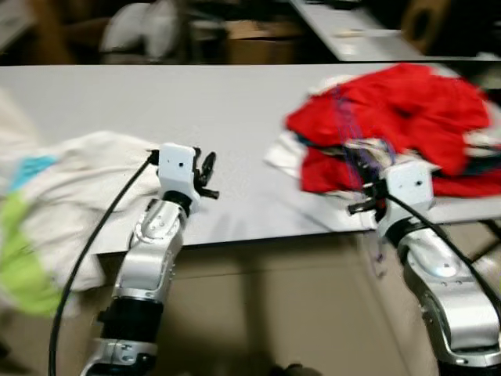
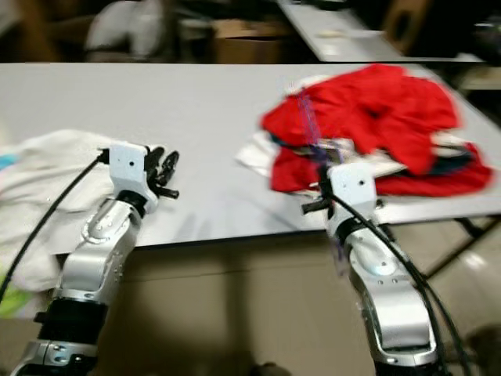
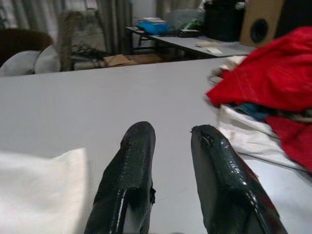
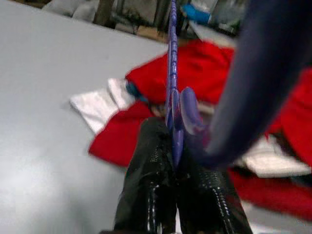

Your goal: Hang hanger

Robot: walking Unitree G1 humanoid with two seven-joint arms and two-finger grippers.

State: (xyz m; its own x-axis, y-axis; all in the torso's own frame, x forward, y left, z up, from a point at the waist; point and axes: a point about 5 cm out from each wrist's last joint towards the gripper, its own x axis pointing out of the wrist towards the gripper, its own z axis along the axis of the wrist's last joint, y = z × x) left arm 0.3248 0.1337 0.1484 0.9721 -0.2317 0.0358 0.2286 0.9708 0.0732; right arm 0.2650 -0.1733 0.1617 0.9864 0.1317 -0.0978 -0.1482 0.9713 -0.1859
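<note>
So the right pincer is already pinched shut on the hanger, a thin blue-purple plastic one, and it's holding it out over the near edge of the table, right in front of the heap of red clothes. From the right wrist view the two black fingers are squeezed together on a narrow strip of the plastic, near where a curved bit branches off, and a straight ribbed bar runs away from the grip while a fat blurry purple curve sweeps close past the lens. I can't tell for sure which part is the hook. My guess on handling: it's light and stiff, so weight is no issue, but smooth plastic that thin will want to swivel or slide in a two-finger pinch, especially with the long arm of it sticking out as a lever. Gripping close to the junction like this seems the sane choice, since it keeps the hook end free to go over a rail. No rail visible anywhere yet, though. The left pincer hovers low over the table with its fingers apart, holding nothing, just beside a pile of white laundry.
</note>
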